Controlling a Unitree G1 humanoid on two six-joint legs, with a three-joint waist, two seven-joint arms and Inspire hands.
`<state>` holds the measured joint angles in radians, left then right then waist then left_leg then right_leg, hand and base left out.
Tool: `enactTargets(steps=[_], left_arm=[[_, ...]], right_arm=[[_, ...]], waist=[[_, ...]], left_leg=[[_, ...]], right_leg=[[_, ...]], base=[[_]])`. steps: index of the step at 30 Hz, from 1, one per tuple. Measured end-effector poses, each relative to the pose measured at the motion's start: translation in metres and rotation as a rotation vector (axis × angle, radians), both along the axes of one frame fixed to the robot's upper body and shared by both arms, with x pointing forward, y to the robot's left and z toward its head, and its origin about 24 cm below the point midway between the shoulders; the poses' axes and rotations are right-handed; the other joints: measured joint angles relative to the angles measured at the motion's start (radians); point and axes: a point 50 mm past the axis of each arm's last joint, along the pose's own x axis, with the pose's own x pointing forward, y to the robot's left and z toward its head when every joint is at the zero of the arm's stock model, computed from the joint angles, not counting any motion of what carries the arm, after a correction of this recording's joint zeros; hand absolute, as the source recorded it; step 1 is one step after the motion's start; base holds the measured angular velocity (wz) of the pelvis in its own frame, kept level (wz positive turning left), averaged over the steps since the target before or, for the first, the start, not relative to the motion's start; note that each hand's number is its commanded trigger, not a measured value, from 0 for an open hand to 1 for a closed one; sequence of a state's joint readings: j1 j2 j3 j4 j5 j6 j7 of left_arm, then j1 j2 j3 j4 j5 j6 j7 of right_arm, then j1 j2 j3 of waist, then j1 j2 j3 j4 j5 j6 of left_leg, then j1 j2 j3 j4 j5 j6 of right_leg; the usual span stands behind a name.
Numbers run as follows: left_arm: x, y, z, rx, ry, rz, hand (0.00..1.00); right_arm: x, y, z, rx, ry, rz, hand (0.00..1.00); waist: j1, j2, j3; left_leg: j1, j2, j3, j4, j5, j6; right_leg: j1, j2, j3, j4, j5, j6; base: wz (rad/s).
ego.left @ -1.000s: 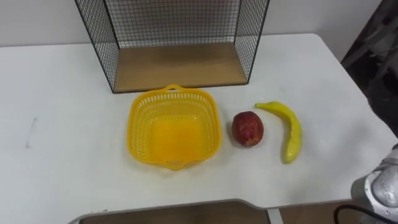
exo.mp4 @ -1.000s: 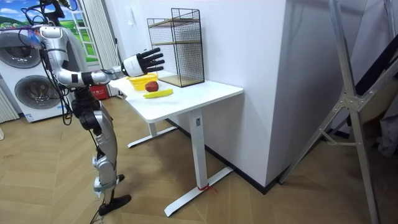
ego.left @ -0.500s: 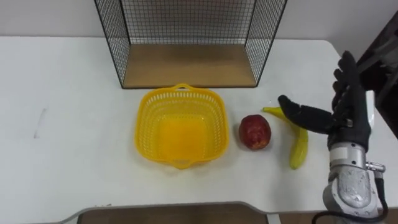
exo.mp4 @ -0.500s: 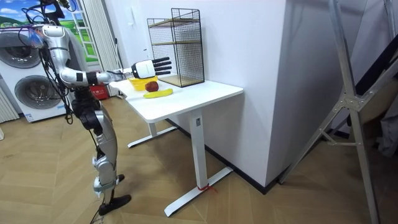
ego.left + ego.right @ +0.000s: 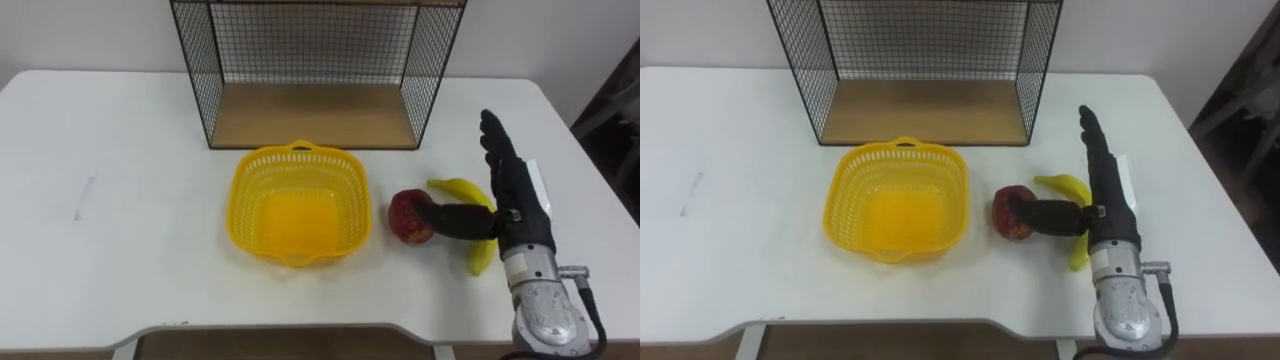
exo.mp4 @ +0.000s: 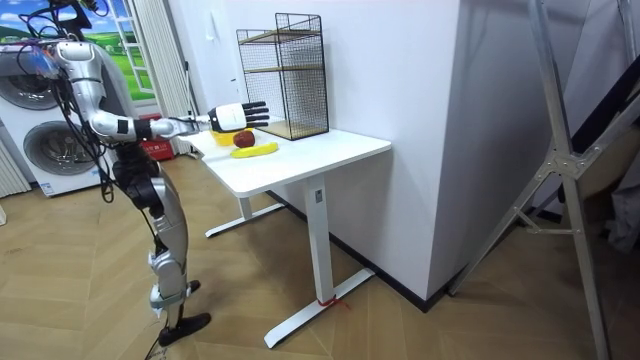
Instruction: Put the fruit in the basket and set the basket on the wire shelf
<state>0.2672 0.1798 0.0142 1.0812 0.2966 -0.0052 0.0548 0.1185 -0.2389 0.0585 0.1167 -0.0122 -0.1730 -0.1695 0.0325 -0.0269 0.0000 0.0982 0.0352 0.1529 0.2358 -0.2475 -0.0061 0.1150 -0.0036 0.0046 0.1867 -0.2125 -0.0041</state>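
Note:
An empty yellow plastic basket [image 5: 297, 205] [image 5: 897, 200] sits on the white table [image 5: 120, 220], in front of the black wire shelf [image 5: 315, 60] with its wooden floor. Right of the basket lies a red apple [image 5: 409, 215] [image 5: 1012, 211], and right of that a yellow banana [image 5: 468, 197] [image 5: 1068, 188]. My right hand [image 5: 512, 195] [image 5: 1106, 185] hovers over the banana with fingers straight and pointing away from me. Its thumb reaches left over the apple's right side. The room view has the hand [image 6: 232, 113] stretched out over the fruit [image 6: 252, 150].
The table's right edge [image 5: 585, 190] runs close beside my right hand. The wire shelf [image 6: 284, 75] stands at the back of the table against the wall. I stand at the table's long front side, with washing machines [image 6: 40, 120] behind me.
My right hand came in lower and further left over the banana, and its thumb is now over the apple. The eye view has shifted as my head moved. Fruit and basket stay put.

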Motion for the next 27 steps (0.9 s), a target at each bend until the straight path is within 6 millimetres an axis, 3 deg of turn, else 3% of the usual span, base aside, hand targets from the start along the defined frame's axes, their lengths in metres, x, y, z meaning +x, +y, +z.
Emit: enactTargets(steps=[11, 27], left_arm=[[0.003, -0.004, -0.001, -0.011, 0.006, -0.02, 0.0], [0.001, -0.007, -0.003, -0.015, 0.037, -0.045, 0.0]], right_arm=[[0.0, 0.009, -0.003, -0.021, 0.015, 0.048, 0.0], [-0.001, 0.021, -0.01, -0.053, 0.073, 0.133, 0.0]], waist=[[0.001, -0.007, 0.0054], [0.003, -0.001, 0.0009]], left_leg=[[-0.002, 0.0, -0.005, -0.002, 0.0, 0.0], [-0.017, -0.001, -0.014, -0.001, 0.0, 0.0]], right_leg=[[0.003, 0.0, -0.009, -0.003, 0.002, 0.0], [-0.01, 0.0, -0.012, -0.001, 0.002, -0.001]], base=[[0.01], [0.0]])
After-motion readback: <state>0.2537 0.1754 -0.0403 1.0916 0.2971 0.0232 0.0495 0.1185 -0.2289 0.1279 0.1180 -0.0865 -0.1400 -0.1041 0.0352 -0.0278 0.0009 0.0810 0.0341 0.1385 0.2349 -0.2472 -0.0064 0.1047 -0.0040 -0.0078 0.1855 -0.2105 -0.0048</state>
